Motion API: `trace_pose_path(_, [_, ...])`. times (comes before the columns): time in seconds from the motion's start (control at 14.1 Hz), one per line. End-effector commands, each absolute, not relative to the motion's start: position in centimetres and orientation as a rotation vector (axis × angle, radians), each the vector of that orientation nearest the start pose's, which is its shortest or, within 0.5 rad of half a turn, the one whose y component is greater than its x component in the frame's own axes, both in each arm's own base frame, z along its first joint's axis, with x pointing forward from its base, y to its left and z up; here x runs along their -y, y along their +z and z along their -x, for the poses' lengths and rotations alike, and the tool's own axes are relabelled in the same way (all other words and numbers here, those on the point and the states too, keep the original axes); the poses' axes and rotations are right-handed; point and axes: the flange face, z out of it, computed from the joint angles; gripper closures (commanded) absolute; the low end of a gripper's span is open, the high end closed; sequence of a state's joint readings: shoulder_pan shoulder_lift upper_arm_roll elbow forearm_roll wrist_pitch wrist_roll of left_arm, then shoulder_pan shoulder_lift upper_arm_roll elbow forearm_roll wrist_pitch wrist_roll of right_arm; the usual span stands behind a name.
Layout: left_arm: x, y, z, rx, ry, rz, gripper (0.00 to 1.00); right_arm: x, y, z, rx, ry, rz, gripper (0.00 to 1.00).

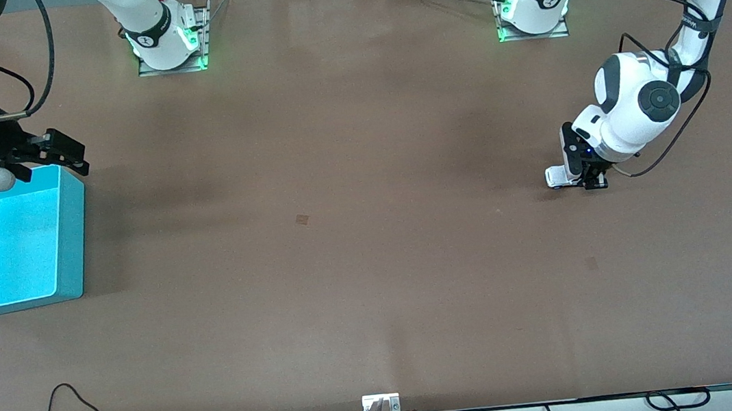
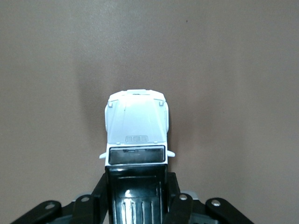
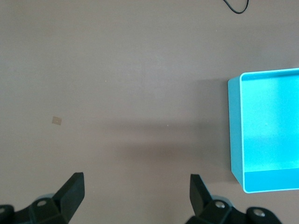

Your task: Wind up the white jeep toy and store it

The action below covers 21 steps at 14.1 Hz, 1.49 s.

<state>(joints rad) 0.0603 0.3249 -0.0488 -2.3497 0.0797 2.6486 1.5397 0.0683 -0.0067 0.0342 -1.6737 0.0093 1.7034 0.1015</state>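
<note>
Jeep (image 2: 136, 126): on table, clamped by left gripper (image 2: 138, 196) for winding. Bin (image 1: 65, 226): awaits it. Right gripper (image 3: 135, 191): spread wide, empty, waiting beside bin.

white jeep toy (image 2: 136, 123), black roof; teal bin (image 1: 71, 246)

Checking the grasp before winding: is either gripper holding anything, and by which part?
The left gripper holds the white jeep toy by its black-roofed cabin sides. The right gripper holds nothing.

The front camera looks down from high across the surface (image 1: 369, 233). 2 wrist cameras look straight down, close; the teal bin (image 1: 12, 246) appears in the front and right wrist views.
</note>
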Motion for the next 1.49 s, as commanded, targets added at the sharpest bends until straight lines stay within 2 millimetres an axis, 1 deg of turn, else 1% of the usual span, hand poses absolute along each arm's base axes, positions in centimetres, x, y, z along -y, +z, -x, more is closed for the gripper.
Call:
trace_pose_path(0.0, [-0.2, 19.0, -51.0, -2.285, 0.071, 2.156, 0.82, -6.0, 59.7, -55.9, 0.001, -0.055, 3.125, 0.0])
trace_pose_path(0.14, [-0.2, 18.7, -51.0, -2.29, 0.079, 2.159, 0.83, -6.1, 59.6, -55.9, 0.005, -0.053, 3.126, 0.0])
trace_pose_path(0.35, [-0.8, 18.7, -51.1, -2.294, 0.078, 2.154, 0.84, -6.0, 59.6, -55.9, 0.003, -0.053, 3.126, 0.0])
trace_pose_path(0.42, [-1.3, 18.2, -51.0, -2.301, 0.089, 2.159, 0.83, -6.0, 59.6, -55.9, 0.003, -0.053, 3.126, 0.0])
trace_pose_path(0.5, [-2.3, 17.7, -51.1, -2.293, 0.097, 2.174, 0.83, -6.0, 59.6, -55.9, 0.003, -0.053, 3.126, 0.0])
trace_pose_path(0.57, [-3.5, 17.6, -51.5, -2.297, 0.096, 2.169, 0.83, -6.0, 59.6, -55.9, 0.003, -0.053, 3.126, 0.0])
trace_pose_path(0.71, [-6.1, 16.7, -51.9, -2.339, 0.101, 2.139, 0.84, -6.0, 59.7, -55.9, 0.001, -0.055, 3.125, 0.0])
trace_pose_path(0.85, [-9.6, 16.4, -51.7, -2.324, 0.097, 2.161, 0.84, -6.0, 59.7, -55.9, 0.003, -0.055, 3.125, 0.0])
trace_pose_path(0.99, [-12.9, 16.2, -52.1, -2.331, 0.085, 2.146, 0.84, -6.0, 59.7, -55.9, 0.003, -0.055, 3.125, 0.0])
trace_pose_path(1.13, [-16.2, 15.6, -52.2, -2.331, 0.078, 2.147, 0.84, -6.0, 59.6, -55.9, 0.003, -0.055, 3.125, 0.0])
trace_pose_path(1.34, [-20.2, 15.0, -52.2, -2.341, 0.066, 2.126, 0.84, -6.0, 59.6, -55.9, 0.003, -0.053, 3.126, 0.0])
trace_pose_path(1.41, [-20.9, 15.0, -52.4, -2.339, 0.062, 2.122, 0.84, -6.0, 59.7, -55.9, 0.003, -0.055, 3.125, 0.0])
